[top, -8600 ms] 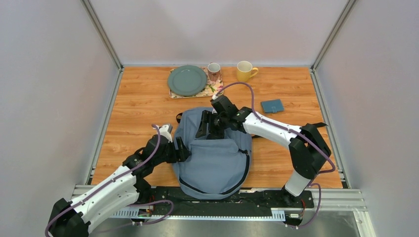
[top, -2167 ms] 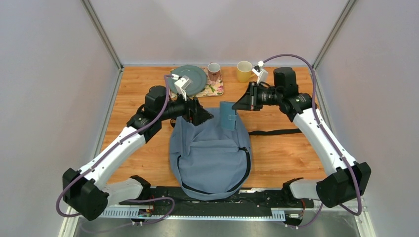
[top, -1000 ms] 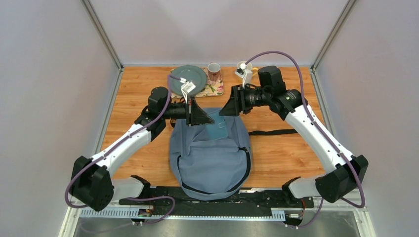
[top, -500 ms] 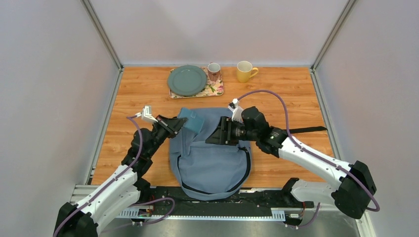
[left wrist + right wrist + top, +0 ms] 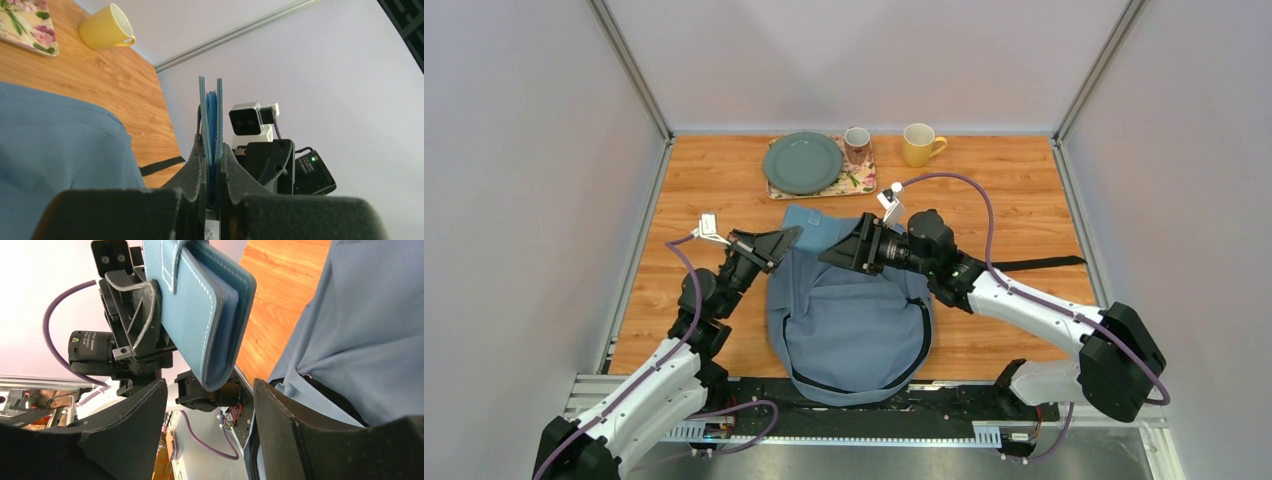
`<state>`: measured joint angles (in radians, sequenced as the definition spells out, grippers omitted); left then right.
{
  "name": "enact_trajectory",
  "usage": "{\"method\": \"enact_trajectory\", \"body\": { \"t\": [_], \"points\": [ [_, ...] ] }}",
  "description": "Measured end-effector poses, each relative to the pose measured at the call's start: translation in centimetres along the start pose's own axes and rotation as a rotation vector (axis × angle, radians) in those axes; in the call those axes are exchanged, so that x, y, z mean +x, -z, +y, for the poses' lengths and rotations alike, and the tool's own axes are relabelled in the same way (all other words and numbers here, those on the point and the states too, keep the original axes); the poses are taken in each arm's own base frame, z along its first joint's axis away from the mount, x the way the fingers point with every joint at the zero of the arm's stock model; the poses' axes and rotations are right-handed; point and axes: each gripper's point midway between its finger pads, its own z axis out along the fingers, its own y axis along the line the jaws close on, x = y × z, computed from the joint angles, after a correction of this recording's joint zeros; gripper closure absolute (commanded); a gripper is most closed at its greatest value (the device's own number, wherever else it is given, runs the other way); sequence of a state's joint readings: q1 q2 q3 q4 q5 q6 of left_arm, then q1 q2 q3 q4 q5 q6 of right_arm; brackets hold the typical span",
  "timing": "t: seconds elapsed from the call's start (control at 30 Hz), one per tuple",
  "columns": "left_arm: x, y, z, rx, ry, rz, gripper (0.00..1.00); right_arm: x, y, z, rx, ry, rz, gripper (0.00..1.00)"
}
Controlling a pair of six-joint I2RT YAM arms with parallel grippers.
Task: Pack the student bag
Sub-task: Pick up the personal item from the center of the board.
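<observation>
At the near edge, centre, the bag [image 5: 854, 320] lies flat; whether its zip is open cannot be told, and nothing shows inside it. Over its far end the left gripper [image 5: 212, 147] is clamped on the case [image 5: 192, 305], held on edge, judged so it can slide into the bag. Right gripper [image 5: 209, 385], fingers spread wide and holding nothing, faces the case, probably to take it or part the fabric. At the far edge a tray [image 5: 860, 185] carries a plate [image 5: 802, 162] and a mug [image 5: 857, 145]; a yellow mug [image 5: 919, 145] stands beside it, contents not discernible.
</observation>
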<state>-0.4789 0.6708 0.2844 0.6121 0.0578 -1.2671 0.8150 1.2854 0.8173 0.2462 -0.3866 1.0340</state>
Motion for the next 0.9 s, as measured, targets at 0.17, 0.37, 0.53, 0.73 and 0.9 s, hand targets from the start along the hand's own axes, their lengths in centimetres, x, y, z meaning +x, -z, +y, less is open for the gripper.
{"method": "enact_trajectory", "body": {
  "t": [0.17,0.37,0.53,0.73,0.9],
  "points": [
    [0.4,0.2,-0.7,0.032,0.018,0.026,1.0,-0.9,-0.7,0.6,-0.057,-0.02,-0.012,0.42],
    [0.7,0.4,-1.0,0.057,0.036,0.04,1.0,-2.9,-1.1,1.5,-0.175,-0.065,-0.042,0.79],
    [0.8,0.5,-0.8,0.056,0.046,0.04,0.56,-3.0,-0.8,2.0,-0.212,-0.071,-0.04,1.0],
    [1.5,-0.3,1.0,-0.097,-0.149,0.132,0.21,-2.9,1.7,1.1,-0.071,-0.014,-0.082,1.0],
    [0.5,-2.7,-0.9,-0.149,-0.471,0.256,0.21,-4.3,6.0,0.1,0.114,0.084,-0.221,1.0]
  ]
}}
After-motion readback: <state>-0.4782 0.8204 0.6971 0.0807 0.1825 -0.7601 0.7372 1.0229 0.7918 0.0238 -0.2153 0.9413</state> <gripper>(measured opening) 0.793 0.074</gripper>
